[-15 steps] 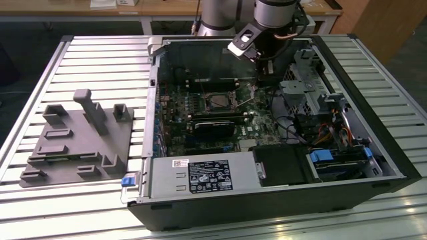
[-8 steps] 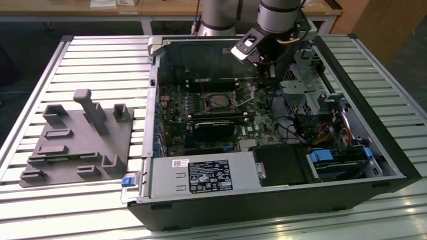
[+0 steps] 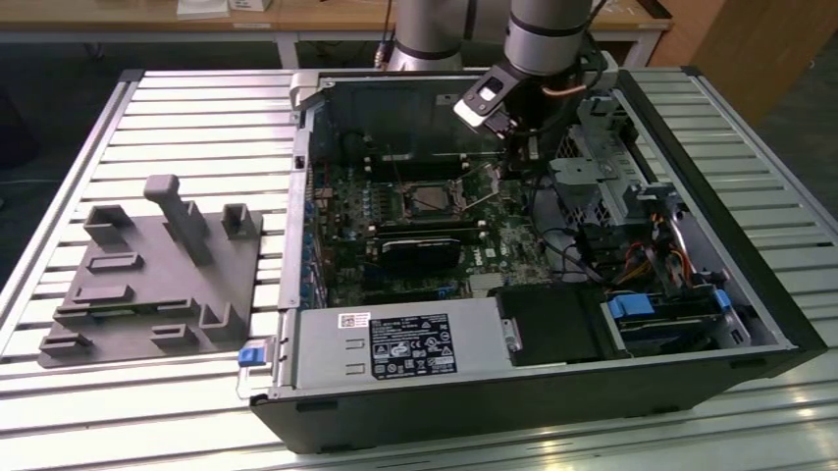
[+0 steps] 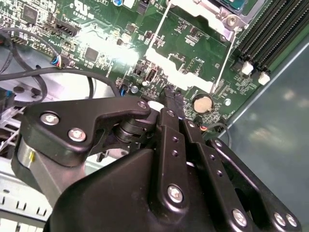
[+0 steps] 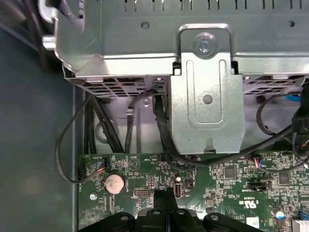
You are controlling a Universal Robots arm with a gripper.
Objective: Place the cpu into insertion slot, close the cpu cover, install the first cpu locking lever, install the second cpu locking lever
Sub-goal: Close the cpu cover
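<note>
Inside the open computer case [image 3: 550,402], at about two o'clock from the insertion slot [image 3: 433,201] in the exterior view, my gripper [image 3: 531,162] hangs low over the green board. Its fingers are pressed together, and I see nothing between them. The cpu cover [image 4: 200,13] stands open beside the slot. The grey face in the slot I take for the cpu [image 4: 235,4], though I cannot be sure. Two thin wire levers [image 4: 155,36] stick out from the frame and, in my judgement, are not latched. My tip is very near the coin battery [image 4: 203,102] and small parts, so a low push could scrape them. A thin lever could also slip off the closed tip and spring back.
</note>
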